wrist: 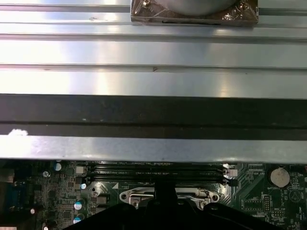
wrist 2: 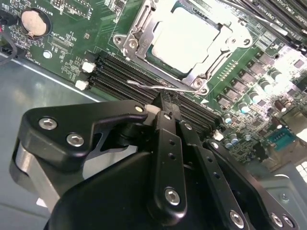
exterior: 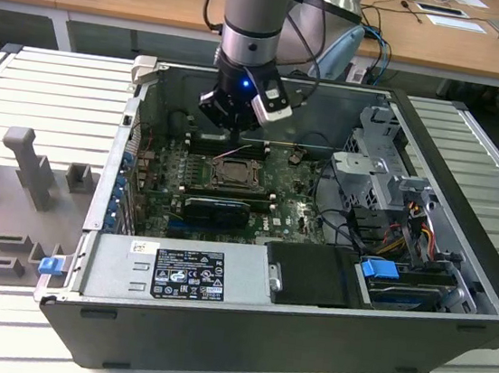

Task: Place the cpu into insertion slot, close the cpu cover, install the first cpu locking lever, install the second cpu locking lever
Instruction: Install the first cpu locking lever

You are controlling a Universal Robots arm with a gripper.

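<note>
Gripper (wrist 2: 165, 104) fingers pressed together, tip at thin wire locking lever (wrist 2: 144, 85); pinching or merely touching, cannot tell. Cpu (wrist 2: 184, 40) seated in insertion slot (exterior: 233, 175), cpu cover (wrist 2: 139, 26) down over it. Exterior view: slot at 6 o'clock from gripper, lever axis 8-to-2.

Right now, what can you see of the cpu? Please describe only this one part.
The cpu is a flat square chip with a pale silvery metal top. It lies level in the insertion slot on the green board. The metal cpu cover frames it and seems to rest on its edges, its top showing through the window. The hand hangs beside it, over the black memory slots, not touching it.
</note>
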